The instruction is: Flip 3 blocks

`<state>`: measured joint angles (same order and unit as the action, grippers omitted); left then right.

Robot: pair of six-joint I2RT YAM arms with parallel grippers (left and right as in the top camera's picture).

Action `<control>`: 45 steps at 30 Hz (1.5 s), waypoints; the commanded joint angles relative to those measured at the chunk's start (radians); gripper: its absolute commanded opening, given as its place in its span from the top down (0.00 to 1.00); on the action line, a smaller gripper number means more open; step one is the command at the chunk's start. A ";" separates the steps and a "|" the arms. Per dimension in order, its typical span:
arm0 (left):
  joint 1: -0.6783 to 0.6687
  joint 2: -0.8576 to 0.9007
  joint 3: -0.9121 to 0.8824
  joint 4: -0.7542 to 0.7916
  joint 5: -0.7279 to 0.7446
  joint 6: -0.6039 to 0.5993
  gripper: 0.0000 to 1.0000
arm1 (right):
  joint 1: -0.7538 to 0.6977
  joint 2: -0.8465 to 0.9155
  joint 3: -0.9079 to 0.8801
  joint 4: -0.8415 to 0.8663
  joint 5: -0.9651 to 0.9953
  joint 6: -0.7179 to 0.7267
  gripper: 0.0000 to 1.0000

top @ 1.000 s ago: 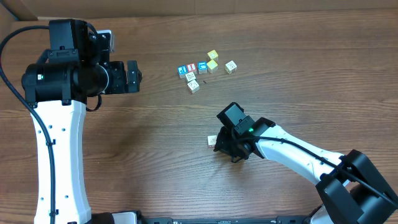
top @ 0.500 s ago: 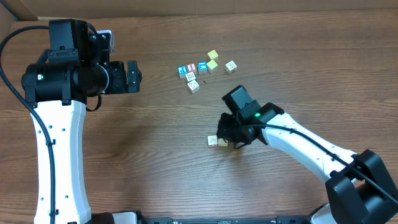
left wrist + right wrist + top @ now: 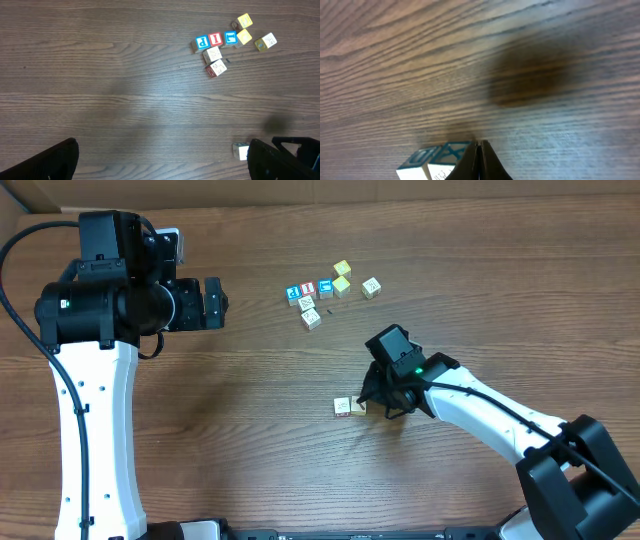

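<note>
- The right gripper [image 3: 383, 407] is down low over the table [image 3: 250, 450], near the middle, with its jaws pressed fully together and nothing caught between them.
- In the right wrist view, the closed fingertips [image 3: 471, 167] sit right at the edge of the X-marked block [image 3: 451, 152]. This pale cube has a dark teal X on a side face (whether metal meets wood is too close to call).
- The neighbour block [image 3: 343, 407] lies hard up against that cube on the side away from the gripper. The two sit side by side on the wood.
- Over on the left, the left gripper [image 3: 214, 302] hangs above the table with its fingers spread wide. It carries nothing, and its wrist camera looks down at a slant between them at wood grain and cubes.
- Farther up the table, well apart from that pair, sits the main cluster of cubes.
- A P-faced blue block [image 3: 201, 42], a red-faced cube [image 3: 215, 38] and a second blue block [image 3: 230, 36] form a short touching row.
- Two yellow cubes [image 3: 244, 36] stand at the row's end, one just above the other.
- The green-marked pale block [image 3: 265, 42] sits just beside the yellow ones, a little apart from them.
- Two more pale blocks [image 3: 212, 54] rest just below the row, one touching the next.
</note>
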<state>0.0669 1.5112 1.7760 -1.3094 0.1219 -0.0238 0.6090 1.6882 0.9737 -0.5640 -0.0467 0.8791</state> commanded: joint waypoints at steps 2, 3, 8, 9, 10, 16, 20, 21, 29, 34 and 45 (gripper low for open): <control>0.000 0.000 0.024 0.004 -0.002 -0.010 0.00 | 0.009 0.013 -0.007 0.031 -0.036 -0.033 0.96; 0.000 0.000 0.024 0.004 -0.002 -0.010 0.00 | 0.009 0.013 -0.007 0.037 -0.061 -0.051 0.96; 0.000 0.000 0.024 0.004 -0.002 -0.010 0.00 | 0.019 0.013 -0.007 0.029 -0.078 -0.050 0.96; 0.000 0.000 0.024 0.004 -0.002 -0.010 0.00 | 0.020 0.013 -0.007 0.029 -0.078 -0.050 0.96; 0.000 0.000 0.024 0.004 -0.002 -0.010 0.00 | 0.020 0.013 -0.007 0.029 -0.077 -0.050 0.96; 0.000 0.000 0.024 0.004 -0.002 -0.010 0.00 | 0.018 0.013 -0.007 0.036 -0.030 -0.050 0.96; 0.000 0.000 0.024 0.004 -0.002 -0.010 0.00 | 0.018 0.013 -0.007 0.006 0.019 -0.009 0.96; 0.000 0.000 0.024 0.004 -0.002 -0.010 0.00 | 0.018 0.013 -0.007 0.001 0.024 -0.003 0.96; 0.000 0.000 0.024 0.004 -0.002 -0.010 0.00 | 0.039 0.018 -0.007 -0.011 -0.015 0.008 0.96; 0.000 0.000 0.024 0.004 -0.002 -0.010 0.00 | 0.058 0.018 -0.007 0.001 -0.019 0.008 0.96; 0.000 0.000 0.024 0.004 -0.002 -0.010 0.00 | 0.050 0.018 -0.007 0.009 0.012 0.007 0.96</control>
<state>0.0669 1.5112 1.7760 -1.3094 0.1219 -0.0238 0.6628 1.6939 0.9730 -0.5613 -0.0654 0.8795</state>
